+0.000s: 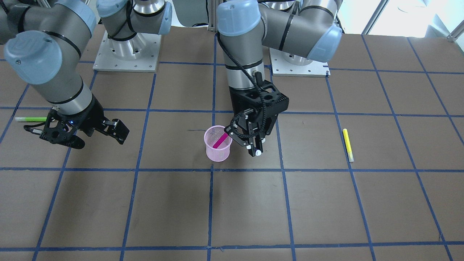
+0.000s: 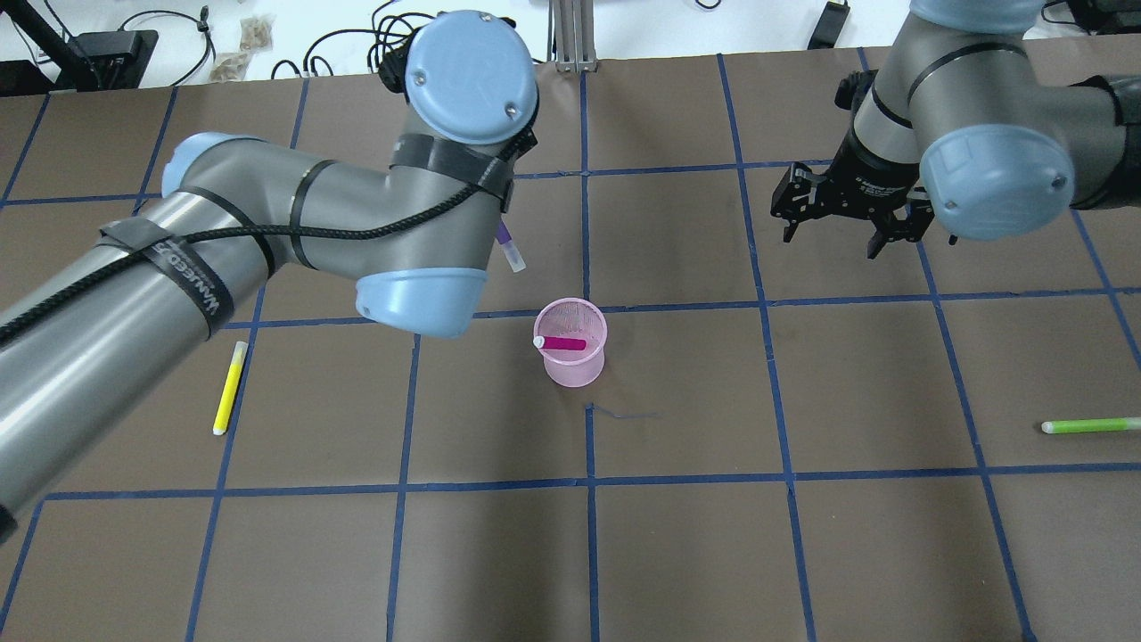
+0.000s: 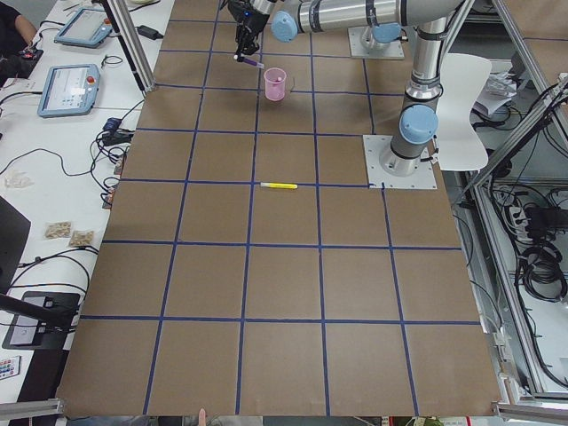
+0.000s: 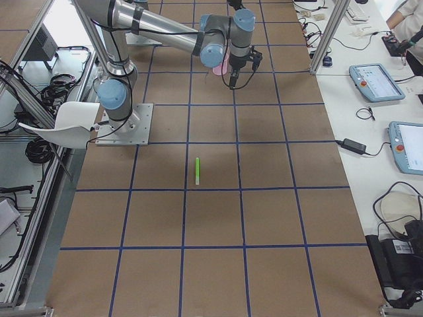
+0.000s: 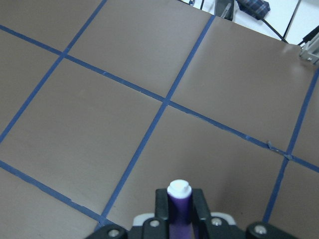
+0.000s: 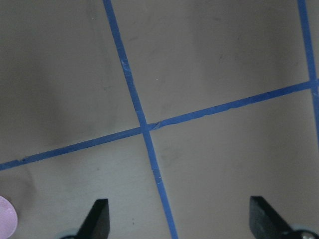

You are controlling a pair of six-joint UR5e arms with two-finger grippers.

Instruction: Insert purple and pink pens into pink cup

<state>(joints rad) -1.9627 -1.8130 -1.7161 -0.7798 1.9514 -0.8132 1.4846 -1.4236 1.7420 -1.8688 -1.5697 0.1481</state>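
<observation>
The pink mesh cup [image 1: 218, 145] [image 2: 571, 361] stands upright mid-table, with the pink pen [image 1: 220, 141] [image 2: 563, 342] leaning inside it. My left gripper [image 1: 255, 149] is shut on the purple pen, whose white end [image 2: 513, 259] pokes out from under the arm. It hangs just beside the cup, on the cup's left in the overhead view. The left wrist view shows the purple pen [image 5: 178, 206] clamped between the fingers. My right gripper [image 2: 833, 241] [image 1: 99, 139] is open and empty, well away from the cup.
A yellow pen [image 2: 229, 388] [image 1: 348, 145] lies on the table on my left side. A green pen [image 2: 1092, 425] [image 1: 30, 119] lies on my right side. The table is brown with a blue tape grid.
</observation>
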